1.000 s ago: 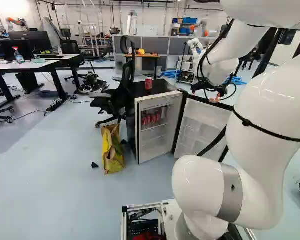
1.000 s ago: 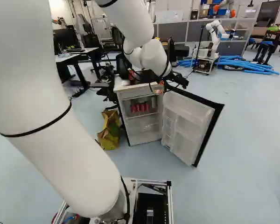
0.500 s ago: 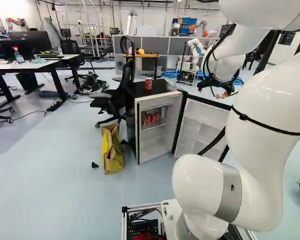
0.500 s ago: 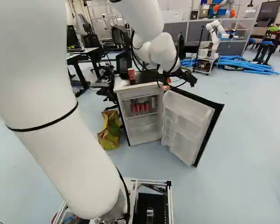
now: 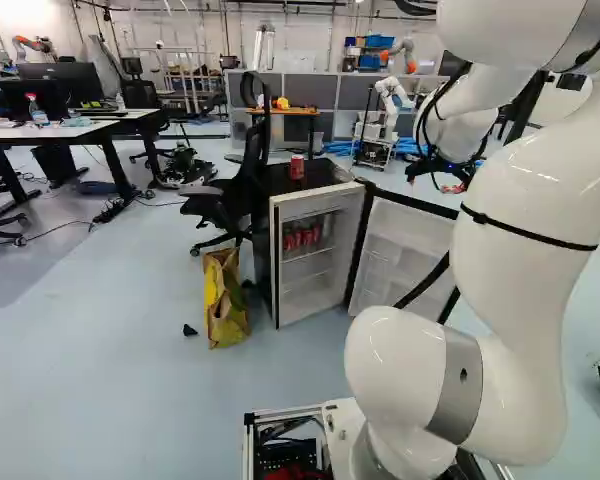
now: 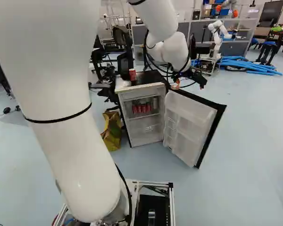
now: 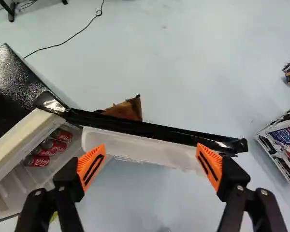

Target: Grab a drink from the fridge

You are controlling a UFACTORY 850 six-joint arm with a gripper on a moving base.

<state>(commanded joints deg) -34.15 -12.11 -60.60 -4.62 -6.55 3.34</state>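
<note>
My gripper (image 6: 176, 85) is above the fridge door in the right base view. In the wrist view the gripper (image 7: 151, 162) is open, its orange pads wide apart with nothing held, over the door's white inner side. The fridge (image 5: 281, 255) stands with its door (image 5: 405, 247) swung out. Red cans (image 5: 301, 238) are on a shelf inside; the wrist view shows the cans (image 7: 53, 145) beside the gripper, past one finger. Another red can (image 5: 297, 167) stands upright on the fridge's black top.
A yellow-brown bag (image 5: 223, 300) is on the floor beside the fridge, with a black chair (image 5: 242, 195) behind it. Desks (image 5: 80, 130) stand at the left of the left base view. Another robot (image 6: 218, 37) and blue tubes (image 6: 247, 65) are beyond the door.
My arm has swung the gripper rightward in both base views, away from the fridge top. The can there has come into sight in the right base view. The base, fridge and door have not moved.
</note>
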